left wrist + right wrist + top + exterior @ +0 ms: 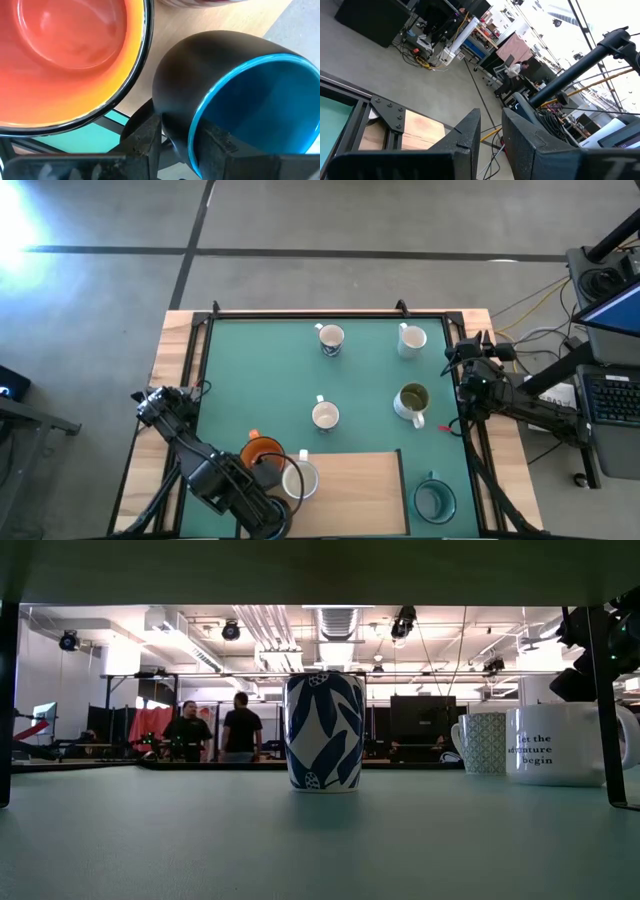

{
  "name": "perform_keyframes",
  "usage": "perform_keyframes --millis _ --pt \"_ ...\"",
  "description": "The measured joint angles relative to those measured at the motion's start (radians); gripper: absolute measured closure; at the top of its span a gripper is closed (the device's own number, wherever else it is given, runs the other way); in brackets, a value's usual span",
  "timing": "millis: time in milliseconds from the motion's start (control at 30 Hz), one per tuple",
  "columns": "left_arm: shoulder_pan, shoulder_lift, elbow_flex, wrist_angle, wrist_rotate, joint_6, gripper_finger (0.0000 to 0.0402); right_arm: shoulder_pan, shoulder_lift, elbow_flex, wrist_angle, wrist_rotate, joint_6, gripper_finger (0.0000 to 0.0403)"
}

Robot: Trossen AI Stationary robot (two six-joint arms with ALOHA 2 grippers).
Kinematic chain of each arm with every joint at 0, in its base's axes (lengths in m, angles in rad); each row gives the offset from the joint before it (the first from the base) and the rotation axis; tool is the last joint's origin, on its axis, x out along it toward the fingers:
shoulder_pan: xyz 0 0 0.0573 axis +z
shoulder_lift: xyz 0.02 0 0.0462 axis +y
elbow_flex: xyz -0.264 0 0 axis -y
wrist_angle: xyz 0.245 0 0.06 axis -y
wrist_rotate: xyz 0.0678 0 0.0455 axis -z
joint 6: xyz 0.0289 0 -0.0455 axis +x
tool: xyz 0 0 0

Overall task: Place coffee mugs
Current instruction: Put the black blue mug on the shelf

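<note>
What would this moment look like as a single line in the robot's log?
left end effector: fingers astride dark blue mug wall, on wooden board | orange mug: beside it | right end effector: idle at table's right edge

The left gripper is covering most of a dark mug from above, so in the high view only part of it is showing below the orange mug and a white mug. In the left wrist view the picture's edges are cutting off both the orange and the dark mug, and whether the fingers straddling its wall are pressing it is staying unclear. In the low view the frame is clipping a lettered white mug at the right.
</note>
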Motion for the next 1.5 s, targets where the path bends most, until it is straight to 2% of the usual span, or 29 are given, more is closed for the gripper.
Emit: perform_keyframes --millis 367,1500 --pt "0.000 -0.001 0.038 -0.002 -0.001 -0.040 0.0318 0.000 0.000 0.000 0.000 0.000 0.000 0.0335" --pt "0.002 -0.016 0.037 0.000 0.027 -0.084 0.0322 0.000 0.000 0.000 0.000 0.000 0.000 0.0335"
